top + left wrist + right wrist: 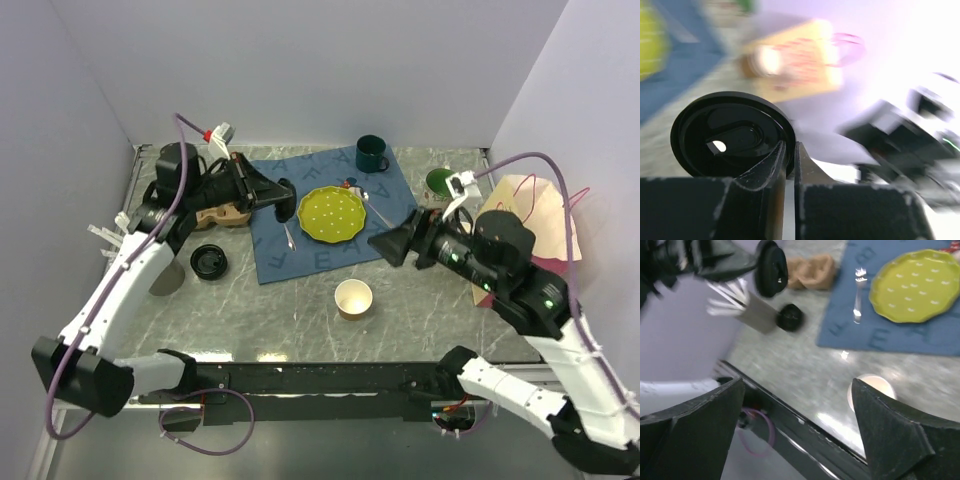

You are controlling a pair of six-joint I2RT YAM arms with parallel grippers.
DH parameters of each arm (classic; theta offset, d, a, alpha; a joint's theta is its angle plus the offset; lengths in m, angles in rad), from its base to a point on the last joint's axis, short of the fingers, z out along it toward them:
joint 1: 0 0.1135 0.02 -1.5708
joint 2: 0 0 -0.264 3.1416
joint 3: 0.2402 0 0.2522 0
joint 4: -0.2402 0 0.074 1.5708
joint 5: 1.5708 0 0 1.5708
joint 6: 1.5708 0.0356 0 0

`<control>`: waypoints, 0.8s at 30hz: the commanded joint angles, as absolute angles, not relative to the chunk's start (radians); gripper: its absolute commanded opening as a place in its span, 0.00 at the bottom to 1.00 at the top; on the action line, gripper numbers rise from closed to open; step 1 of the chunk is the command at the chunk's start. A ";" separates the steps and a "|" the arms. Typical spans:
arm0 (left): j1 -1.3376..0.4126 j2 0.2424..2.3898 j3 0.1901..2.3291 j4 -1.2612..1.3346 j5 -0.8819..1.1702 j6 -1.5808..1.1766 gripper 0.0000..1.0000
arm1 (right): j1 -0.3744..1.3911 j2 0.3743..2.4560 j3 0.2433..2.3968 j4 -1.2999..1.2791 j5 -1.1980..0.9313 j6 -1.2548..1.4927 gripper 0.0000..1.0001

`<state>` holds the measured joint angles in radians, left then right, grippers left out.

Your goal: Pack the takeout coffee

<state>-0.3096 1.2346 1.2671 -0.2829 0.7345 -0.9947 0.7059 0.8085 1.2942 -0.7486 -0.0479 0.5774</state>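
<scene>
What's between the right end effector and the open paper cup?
Only bare tabletop just past the blue mat edge, seen in the top view between the right end effector and the paper cup.

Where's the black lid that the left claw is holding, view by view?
Top external: black lid upper centre-left, at the tip of the left claw.
Left wrist: large, lower left, pinched at its rim.
Right wrist: at the top edge, left of centre, seen on edge.
Shared landmark: yellow-green plate, right of the lid in top external and right wrist, a blur at the left edge in left wrist.
</scene>
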 commanded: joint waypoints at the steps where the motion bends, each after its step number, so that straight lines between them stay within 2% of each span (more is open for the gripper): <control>1: -0.327 1.158 1.221 0.165 0.939 -1.316 0.14 | 0.537 0.839 1.197 -0.377 -0.461 0.730 0.83; 2: -0.330 1.151 1.210 0.188 0.945 -1.331 0.14 | 0.526 0.850 1.183 -0.332 -0.556 0.748 0.81; 6: -0.342 1.117 1.175 0.314 0.979 -1.443 0.14 | 0.505 0.900 1.145 -0.145 -0.694 0.842 0.65; 9: -0.348 1.095 1.132 0.463 0.994 -1.543 0.15 | 0.503 0.914 1.111 -0.063 -0.692 0.911 0.61; 18: -0.379 1.066 1.141 0.500 0.991 -1.526 0.17 | 0.502 1.022 1.112 0.110 -0.721 1.172 0.56; 24: -0.393 1.072 1.129 0.572 0.979 -1.549 0.18 | 0.509 1.075 1.170 0.081 -0.724 1.186 0.54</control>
